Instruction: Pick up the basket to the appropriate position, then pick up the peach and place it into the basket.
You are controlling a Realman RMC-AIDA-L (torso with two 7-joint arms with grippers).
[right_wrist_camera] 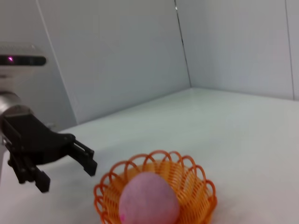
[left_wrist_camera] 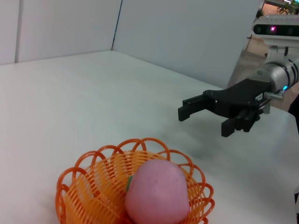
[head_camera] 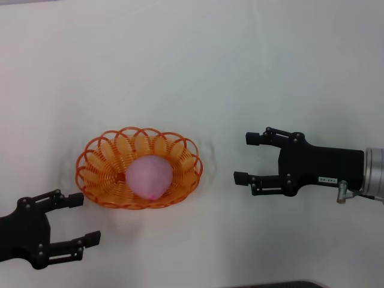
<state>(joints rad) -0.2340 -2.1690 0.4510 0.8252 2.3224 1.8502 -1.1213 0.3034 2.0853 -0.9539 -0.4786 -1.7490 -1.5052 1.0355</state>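
The peach [head_camera: 149,177] sits inside the orange basket [head_camera: 96,150] on the white table [head_camera: 192,72]. The left gripper [head_camera: 80,219] waits near the basket's left side, fingers apart and empty. The right gripper [head_camera: 247,158] hovers to its right, fingers spread too.

Left end effector [head_camera: 80,219] sits low at the near left, fingers spread; right end effector [head_camera: 247,158] reaches in from the right, fingers parted.

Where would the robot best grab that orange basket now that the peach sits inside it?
Probably the basket's looped rim on the side near the open left gripper: the open wire loops give fingers a thin edge to pinch, while the peach fills the middle.
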